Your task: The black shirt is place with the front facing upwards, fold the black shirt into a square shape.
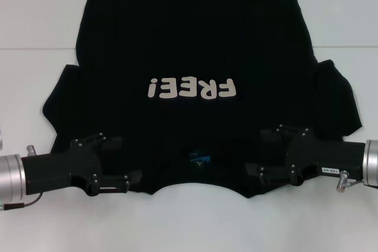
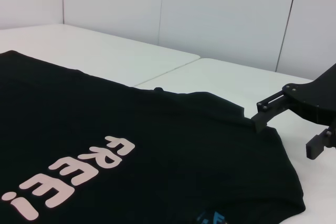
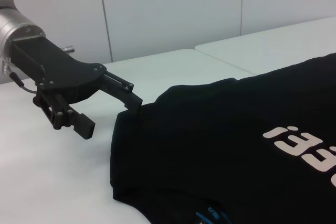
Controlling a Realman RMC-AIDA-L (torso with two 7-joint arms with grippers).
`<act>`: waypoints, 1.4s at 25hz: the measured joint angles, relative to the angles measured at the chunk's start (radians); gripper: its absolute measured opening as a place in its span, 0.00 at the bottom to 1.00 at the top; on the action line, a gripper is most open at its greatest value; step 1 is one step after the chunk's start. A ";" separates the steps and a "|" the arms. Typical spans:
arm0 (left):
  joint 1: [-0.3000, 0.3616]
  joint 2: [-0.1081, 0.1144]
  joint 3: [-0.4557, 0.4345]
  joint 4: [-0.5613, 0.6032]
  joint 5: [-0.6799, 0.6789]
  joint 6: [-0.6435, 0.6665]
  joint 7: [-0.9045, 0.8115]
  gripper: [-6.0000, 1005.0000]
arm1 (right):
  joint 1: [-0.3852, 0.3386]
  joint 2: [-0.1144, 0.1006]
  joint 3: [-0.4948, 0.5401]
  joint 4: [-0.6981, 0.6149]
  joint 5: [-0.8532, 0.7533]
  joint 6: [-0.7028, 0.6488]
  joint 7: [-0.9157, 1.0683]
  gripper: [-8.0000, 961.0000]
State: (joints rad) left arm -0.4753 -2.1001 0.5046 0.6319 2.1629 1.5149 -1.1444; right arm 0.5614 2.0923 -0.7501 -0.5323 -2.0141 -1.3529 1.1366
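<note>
The black shirt (image 1: 195, 45) lies flat on the white table (image 1: 35, 16), front up, with its neck edge towards me. The off-white "FREE!" lettering (image 1: 192, 88) reads upside down from here, and the blue neck label (image 1: 198, 159) shows below it. My left gripper (image 1: 127, 159) is open over the shirt's left shoulder near the neck edge. It also shows in the right wrist view (image 3: 107, 116), one finger at the shoulder's edge. My right gripper (image 1: 258, 153) is open over the right shoulder. It also shows in the left wrist view (image 2: 286, 135), one finger at the cloth's edge.
A seam (image 1: 35, 48) between two white table tops runs across under the shirt. Both sleeves (image 1: 336, 95) lie spread out at the sides. Bare table (image 1: 189, 222) lies between the neck edge and me. Light wall panels (image 2: 226, 9) stand behind the table.
</note>
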 joint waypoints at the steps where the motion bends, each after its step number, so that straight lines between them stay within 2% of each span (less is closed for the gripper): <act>1: 0.000 0.000 0.000 0.000 0.000 0.001 0.000 0.93 | 0.000 0.000 0.000 0.000 0.000 0.000 0.000 0.95; 14: -0.002 0.000 -0.001 0.004 0.000 0.004 -0.003 0.93 | 0.002 0.000 0.000 0.000 0.000 0.000 0.000 0.95; 18: -0.012 0.009 -0.043 0.006 -0.016 0.003 -0.137 0.93 | 0.003 0.000 0.000 0.000 0.000 0.000 0.001 0.95; 22: -0.043 0.053 -0.092 -0.009 -0.035 0.002 -0.409 0.93 | 0.005 0.000 0.000 0.000 0.000 0.002 0.019 0.95; 28: -0.084 0.125 -0.103 -0.038 -0.039 -0.014 -0.765 0.93 | 0.007 0.000 0.000 -0.006 0.000 -0.003 0.028 0.95; 35: -0.102 0.166 -0.098 -0.025 -0.030 -0.098 -1.062 0.93 | 0.010 0.000 0.000 -0.001 0.008 -0.003 0.030 0.95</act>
State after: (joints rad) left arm -0.5772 -1.9344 0.4063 0.6074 2.1326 1.4167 -2.2063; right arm 0.5711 2.0924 -0.7502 -0.5337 -2.0064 -1.3564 1.1662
